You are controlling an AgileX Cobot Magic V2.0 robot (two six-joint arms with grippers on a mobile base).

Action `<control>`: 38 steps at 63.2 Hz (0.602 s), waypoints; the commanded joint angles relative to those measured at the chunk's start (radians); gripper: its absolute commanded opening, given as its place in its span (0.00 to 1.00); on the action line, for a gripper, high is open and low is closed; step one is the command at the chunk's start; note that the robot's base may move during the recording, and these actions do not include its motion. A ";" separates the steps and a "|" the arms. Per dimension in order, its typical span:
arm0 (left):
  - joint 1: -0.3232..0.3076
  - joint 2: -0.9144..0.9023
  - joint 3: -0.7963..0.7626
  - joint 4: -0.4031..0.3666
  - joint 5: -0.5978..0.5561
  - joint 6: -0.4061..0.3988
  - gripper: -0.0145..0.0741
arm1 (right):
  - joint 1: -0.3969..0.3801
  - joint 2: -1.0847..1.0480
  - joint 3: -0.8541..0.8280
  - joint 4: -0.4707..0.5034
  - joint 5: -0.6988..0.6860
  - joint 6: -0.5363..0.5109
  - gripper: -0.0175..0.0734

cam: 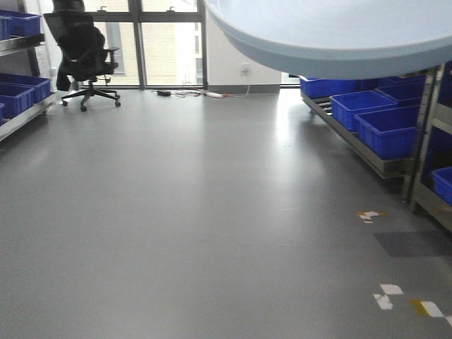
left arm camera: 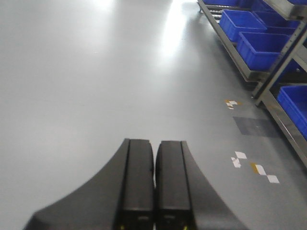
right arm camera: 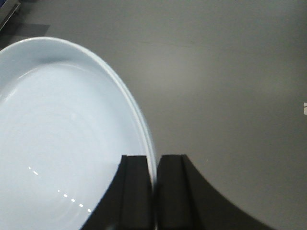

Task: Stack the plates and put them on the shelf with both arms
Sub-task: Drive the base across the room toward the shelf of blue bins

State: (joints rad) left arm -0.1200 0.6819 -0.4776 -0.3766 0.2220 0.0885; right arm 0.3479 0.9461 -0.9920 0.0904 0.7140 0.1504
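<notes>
Grips a plate (right arm camera: pixel 62 134) by its rim with the right hand (right arm camera: pixel 154 163), pinched tight on the thin edge. Holds it high above the floor (cam: pixel 176 212), with the whole dish hanging out to one side of the grip. Shows from the front only as a pale underside across the top right corner. Cannot tell whether that is one plate or two stacked; no second rim to make out. Has the left hand (left arm camera: pixel 154 148) pressed narrow, finger against finger, holding nothing, over bare floor and apart from the plate. Faces open floor, with racks (cam: pixel 424 141) of blue bins (cam: pixel 381 120) along the right and a chair (cam: pixel 85 56) far off. Cannot say which rack, if any, is the shelf.

Looks like the carry toward the shelf, with placing not yet done.

Depends on one pinch at one spot of a glossy rim, so may well let the plate pivot or slip under its own weight, more so on a jolt from the base. Would likely mean breakage, with only hard floor below. Leaves the far rim unsupported while the left hand is idle, though the task calls for both arms. Could clip the overhanging edge on the racks when passing close. Could also, if stacked, shed the upper plate on a tilt.
</notes>
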 commanded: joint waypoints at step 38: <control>-0.005 -0.002 -0.029 -0.006 -0.076 0.001 0.26 | 0.001 -0.014 -0.032 0.010 -0.085 -0.007 0.24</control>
State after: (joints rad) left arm -0.1200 0.6819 -0.4776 -0.3766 0.2220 0.0885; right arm 0.3479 0.9461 -0.9920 0.0904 0.7140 0.1504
